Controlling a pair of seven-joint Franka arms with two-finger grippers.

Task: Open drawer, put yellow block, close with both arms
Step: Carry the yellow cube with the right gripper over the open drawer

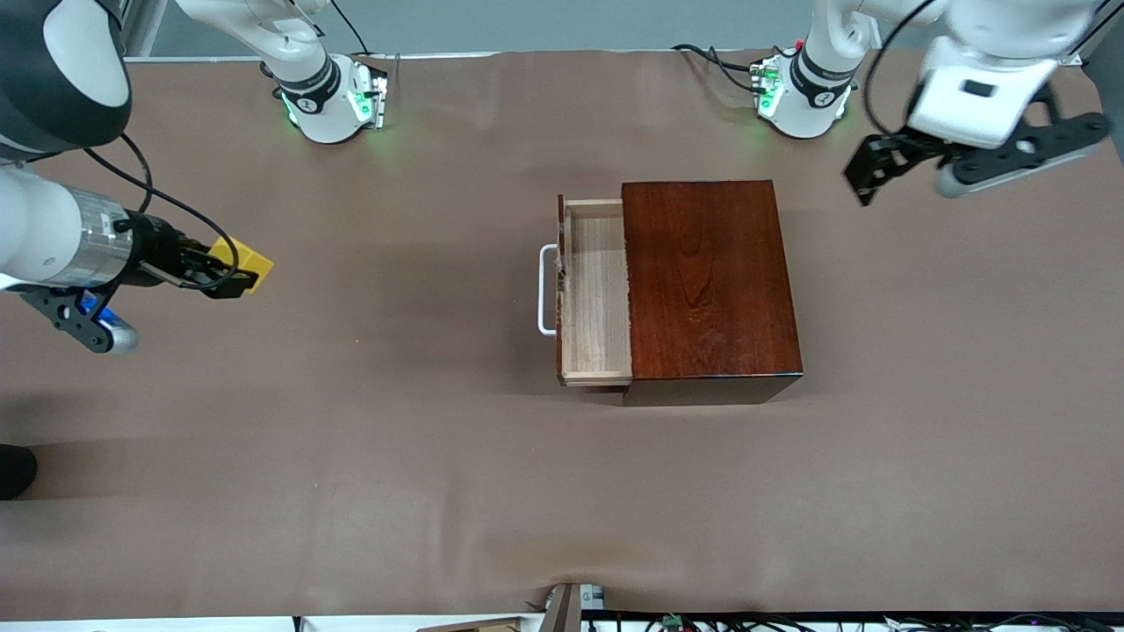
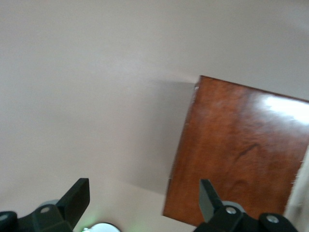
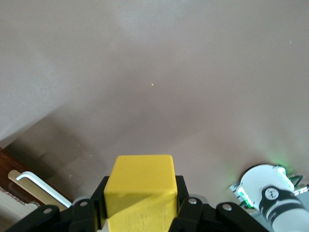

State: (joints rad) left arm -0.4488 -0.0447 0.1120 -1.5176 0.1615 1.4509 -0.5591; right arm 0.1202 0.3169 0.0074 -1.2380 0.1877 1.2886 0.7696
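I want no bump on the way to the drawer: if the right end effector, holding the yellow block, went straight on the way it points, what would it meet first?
Probably the bare table. The right end effector, shut on the yellow block, points mostly down at it, not at the drawer's white handle; the end effector's height is unclear.

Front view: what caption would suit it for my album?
Right gripper carries a yellow block toward the open drawer.

Bright even light, glare on box, perhaps blurred
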